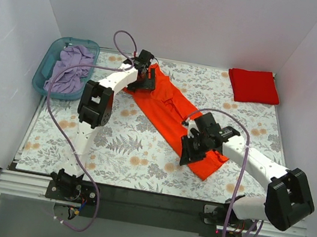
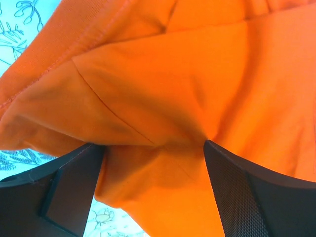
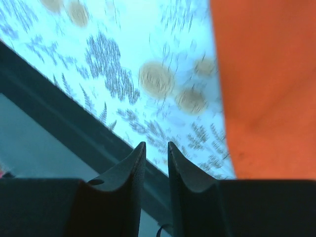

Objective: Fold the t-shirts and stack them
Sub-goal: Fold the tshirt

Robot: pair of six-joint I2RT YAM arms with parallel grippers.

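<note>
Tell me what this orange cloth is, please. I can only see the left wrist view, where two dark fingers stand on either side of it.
Observer: It is an orange t-shirt, lying as a long diagonal strip on the floral table.
Operator: Is it the only shirt?
Observer: No, a red t-shirt lies folded at the far right corner.
Operator: What about the other arm?
Observer: The right gripper sits over the strip's near end, with its fingers nearly together and nothing between them.
</note>
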